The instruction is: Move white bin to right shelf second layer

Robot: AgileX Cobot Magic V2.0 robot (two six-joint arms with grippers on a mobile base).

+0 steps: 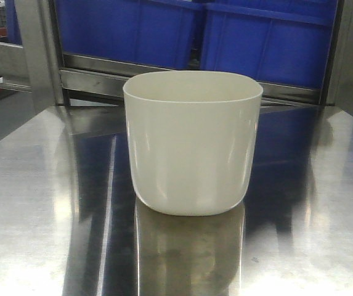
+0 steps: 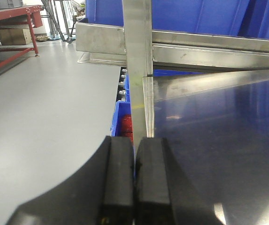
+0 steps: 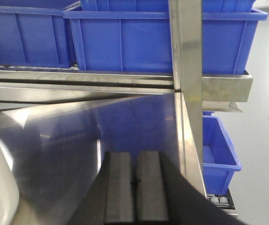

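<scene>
Fingers, left arm: your left fingers [image 2: 118, 180] are pressed pad to pad and hold nothing, over the counter's left edge.
Fingers, right arm: your right fingers [image 3: 120, 183] are likewise clenched and empty, near the counter's right edge.
Task object: glossy cream-white plastic white bin [image 1: 191, 148], upright, on the mirror-bright steel counter [image 1: 40, 203], before blue rectangular plastic crates [image 1: 256, 37].
Bearing: its wall shows only in your right wrist view, left of the fingers, so the right arm is judged nearer.
Axis: its broad side faces the front camera.
</scene>
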